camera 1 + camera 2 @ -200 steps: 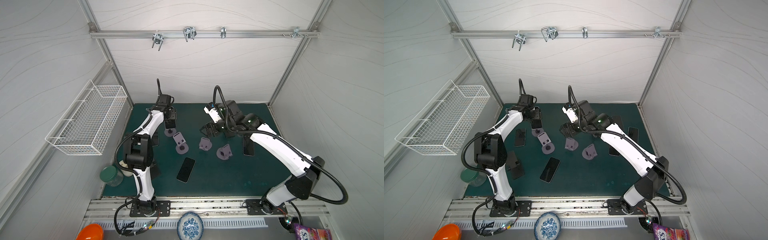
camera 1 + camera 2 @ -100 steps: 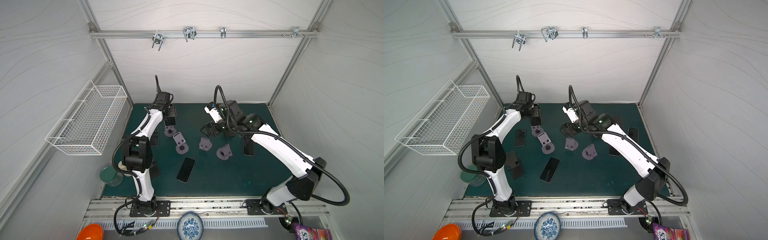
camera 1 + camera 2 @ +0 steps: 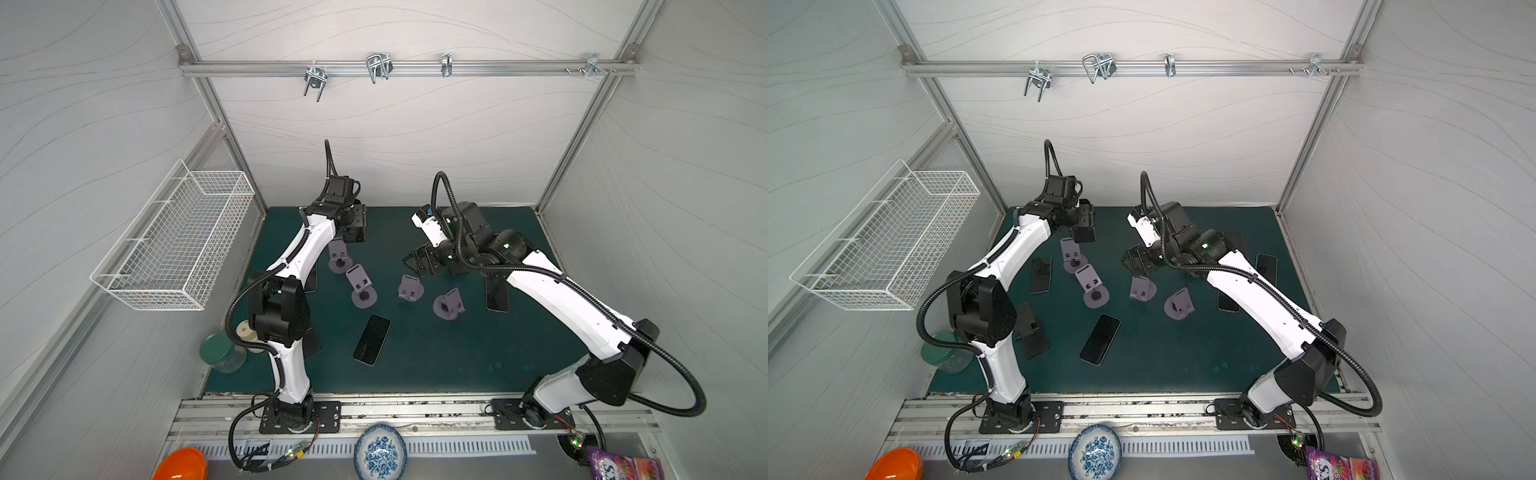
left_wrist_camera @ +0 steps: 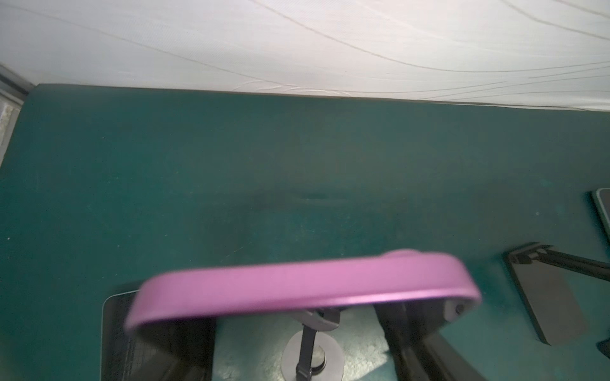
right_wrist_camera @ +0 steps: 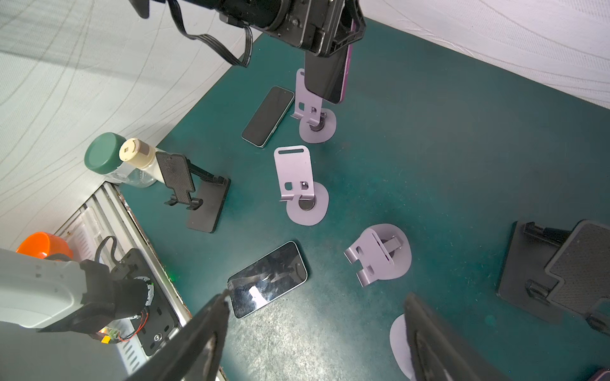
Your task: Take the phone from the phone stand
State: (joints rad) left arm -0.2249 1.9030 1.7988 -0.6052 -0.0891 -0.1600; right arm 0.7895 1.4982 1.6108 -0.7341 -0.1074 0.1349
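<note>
Now my left gripper is clamped tight on the top end of a purple phone, which hangs upright just above the lilac phone stand. Its lower edge is clear of the stand's ledge, up and to the right of the back plate. My right gripper hovers well apart from the stand, fingers spread partway, gripping nothing. A dark phone lies flat just beside the stand.
</note>
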